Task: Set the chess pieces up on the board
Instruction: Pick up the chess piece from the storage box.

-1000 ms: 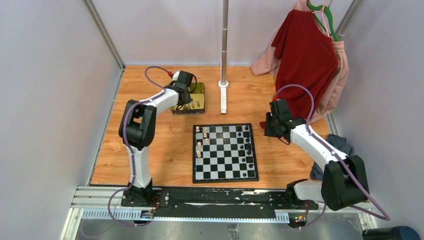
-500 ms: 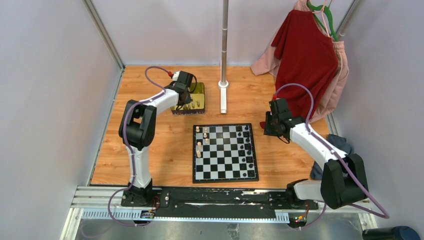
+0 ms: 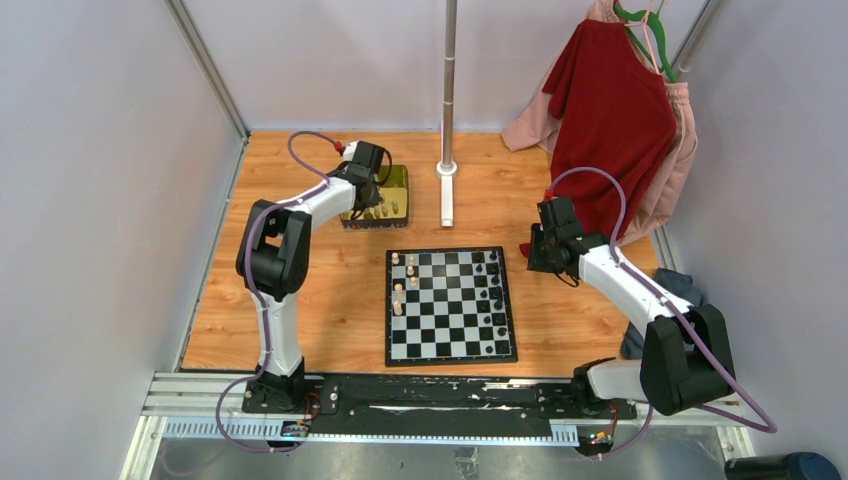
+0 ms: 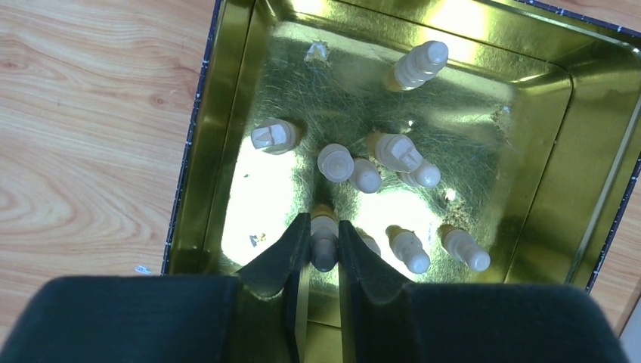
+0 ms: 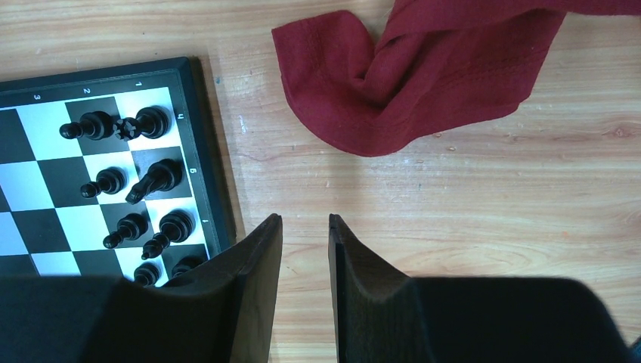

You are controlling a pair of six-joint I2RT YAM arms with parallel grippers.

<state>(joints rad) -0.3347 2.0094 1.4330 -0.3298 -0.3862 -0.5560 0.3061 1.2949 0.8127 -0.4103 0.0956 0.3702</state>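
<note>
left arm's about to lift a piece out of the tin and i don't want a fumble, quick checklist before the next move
1. Cream piece between the left gripper's fingers: ok.
2. Grip firm enough to lift: cannot tell.
3. Neighbouring piece clear of the fingers: not ok, it lies right beside one.
4. Free squares on the board's cream side: ok.
5. Right gripper open, empty, beside the board: ok.

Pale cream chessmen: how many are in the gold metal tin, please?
10 chessmen: one in the left gripper, three beside it, five central, one farthest; others may be hidden.
</note>
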